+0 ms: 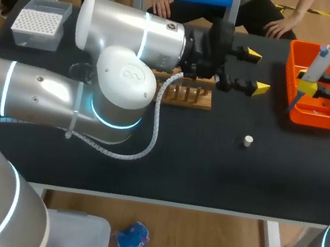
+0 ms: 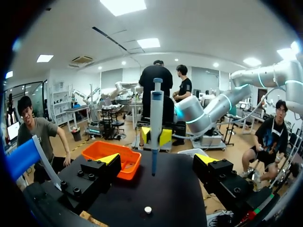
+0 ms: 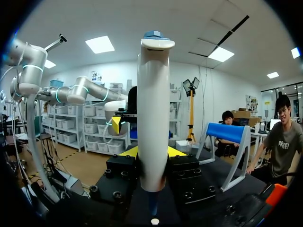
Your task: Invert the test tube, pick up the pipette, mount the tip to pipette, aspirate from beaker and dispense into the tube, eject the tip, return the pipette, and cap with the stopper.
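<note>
A clear box of tips [image 1: 38, 26] sits at the far left of the tabletop [image 1: 208, 169]. The left tool [image 1: 257, 70] hangs wide open and empty beyond a wooden rack [image 1: 188, 97]. A small white stopper [image 1: 248, 141] lies alone. The right tool [image 3: 152, 152] clamps the pipette [image 1: 322, 61], which has a white body and a blue cap, over the orange bin [image 1: 318, 119].
</note>
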